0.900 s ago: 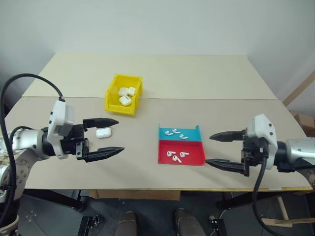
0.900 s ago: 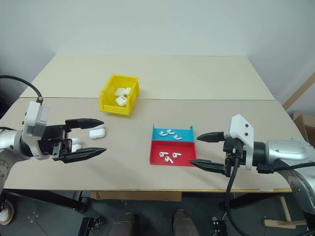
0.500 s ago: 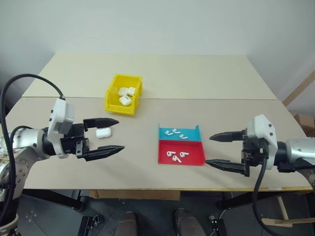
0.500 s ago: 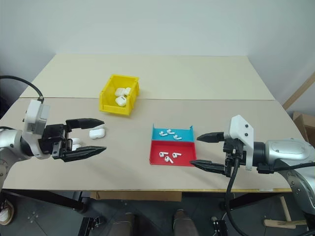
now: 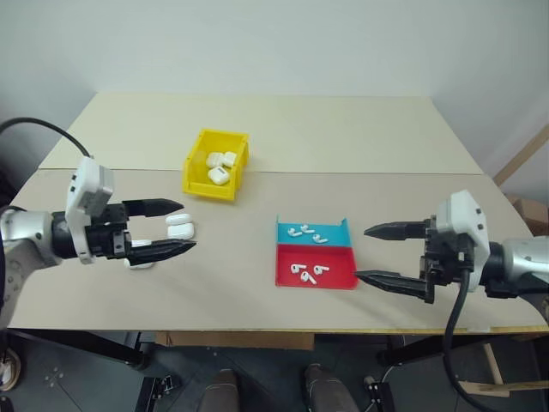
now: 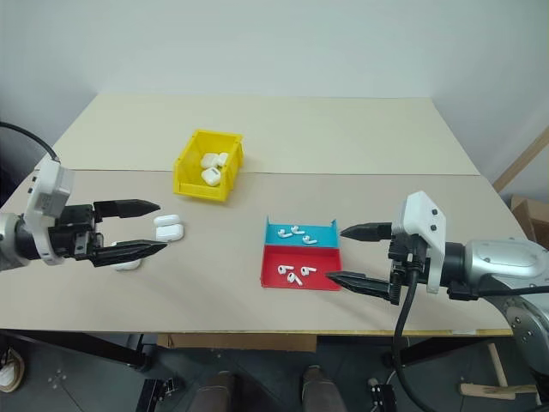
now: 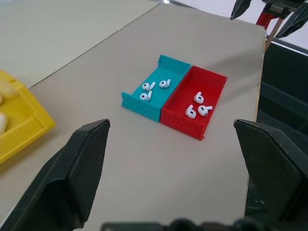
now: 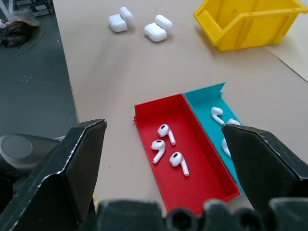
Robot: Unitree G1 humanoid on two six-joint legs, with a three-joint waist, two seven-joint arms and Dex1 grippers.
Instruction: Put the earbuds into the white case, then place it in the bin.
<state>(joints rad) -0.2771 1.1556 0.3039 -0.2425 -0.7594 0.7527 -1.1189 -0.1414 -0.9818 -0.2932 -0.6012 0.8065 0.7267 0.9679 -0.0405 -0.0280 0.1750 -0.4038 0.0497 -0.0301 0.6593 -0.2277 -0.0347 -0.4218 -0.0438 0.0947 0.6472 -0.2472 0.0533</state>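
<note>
Two white cases lie with lids open on the table: one (image 5: 180, 227) between the fingers of my left gripper (image 5: 189, 225) as seen from above, the other (image 5: 141, 262) partly hidden under its lower finger. Both show in the right wrist view, one case (image 8: 158, 29) beside the other (image 8: 118, 20). Earbuds lie in the red tray (image 5: 339, 276) and the teal tray (image 5: 333, 240); three earbuds (image 8: 168, 147) sit in the red one. The yellow bin (image 5: 206, 187) stands behind the cases, with several white cases in it. My right gripper (image 5: 360, 253) hangs open just right of the trays. Both grippers are empty.
A seam crosses the table under the bin. The table's front edge runs close below both grippers. A wooden frame (image 5: 519, 159) leans at the far right beyond the table.
My left gripper has drawn back to the left, uncovering more of the second open case. My right gripper has hardly shifted.
</note>
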